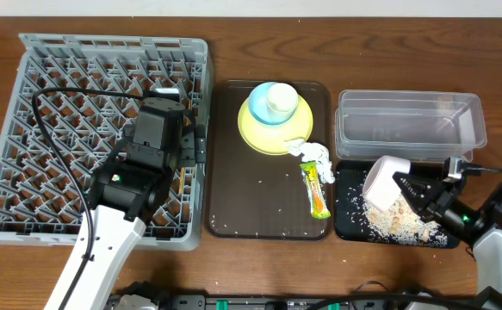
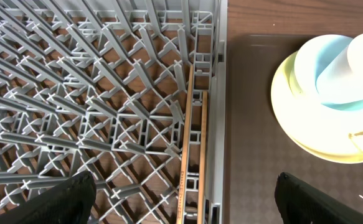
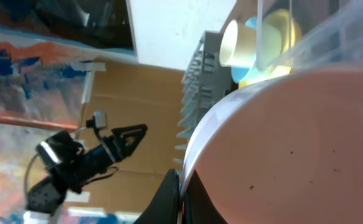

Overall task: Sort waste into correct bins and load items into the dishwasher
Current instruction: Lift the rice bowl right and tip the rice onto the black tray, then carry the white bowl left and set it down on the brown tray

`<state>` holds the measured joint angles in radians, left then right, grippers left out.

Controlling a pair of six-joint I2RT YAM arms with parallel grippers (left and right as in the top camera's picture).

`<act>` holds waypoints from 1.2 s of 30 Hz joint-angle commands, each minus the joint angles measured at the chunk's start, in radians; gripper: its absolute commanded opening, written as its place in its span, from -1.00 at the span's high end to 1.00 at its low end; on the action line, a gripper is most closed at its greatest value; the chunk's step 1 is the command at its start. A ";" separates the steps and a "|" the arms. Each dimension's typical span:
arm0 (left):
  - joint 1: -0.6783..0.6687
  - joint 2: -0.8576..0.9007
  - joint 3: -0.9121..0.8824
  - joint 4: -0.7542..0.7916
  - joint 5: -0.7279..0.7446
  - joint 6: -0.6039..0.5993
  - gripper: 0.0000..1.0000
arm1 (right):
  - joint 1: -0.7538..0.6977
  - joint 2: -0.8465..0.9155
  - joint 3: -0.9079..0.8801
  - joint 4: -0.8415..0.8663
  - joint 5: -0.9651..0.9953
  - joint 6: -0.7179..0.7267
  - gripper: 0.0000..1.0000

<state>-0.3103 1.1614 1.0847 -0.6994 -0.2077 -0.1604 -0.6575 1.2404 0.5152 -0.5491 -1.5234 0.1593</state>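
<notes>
Overhead: shows right claw [image 1: 403, 185] clamped on white bowl [image 1: 382, 182], tipped above black tray [image 1: 347, 226], crumbs [image 1: 397, 224] heaped below. Better hold tilt steep, shake rest out inside tray edge. Wrapper [image 1: 318, 191] print too small to read.
Left wrist: shows left claw [image 2: 187, 202] wide apart, empty, above chopsticks [image 2: 193, 143] lying in rack [image 2: 75, 93].
Right wrist: shows bowl rim pinched; no writing.

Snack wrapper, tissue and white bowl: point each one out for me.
snack wrapper [image 1: 319, 194], overhead view, middle of the yellow-green packet.
crumpled tissue [image 1: 313, 153], overhead view, centre of the white wad.
white bowl [image 1: 381, 182], overhead view, its outer side wall.
</notes>
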 commanded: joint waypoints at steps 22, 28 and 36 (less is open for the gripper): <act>0.002 0.002 0.006 -0.001 0.005 -0.009 -0.85 | 0.011 -0.012 0.003 0.280 0.053 0.304 0.97; 0.002 0.002 0.006 -0.001 0.005 -0.009 -0.85 | 0.011 -0.012 0.003 0.279 -0.011 0.321 0.97; 0.002 0.002 0.006 -0.001 0.005 -0.009 -0.85 | 0.116 -0.085 0.027 0.423 0.033 0.445 0.97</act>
<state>-0.3103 1.1614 1.0847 -0.6991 -0.2077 -0.1604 -0.6086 1.2167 0.5148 -0.1802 -1.5101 0.5014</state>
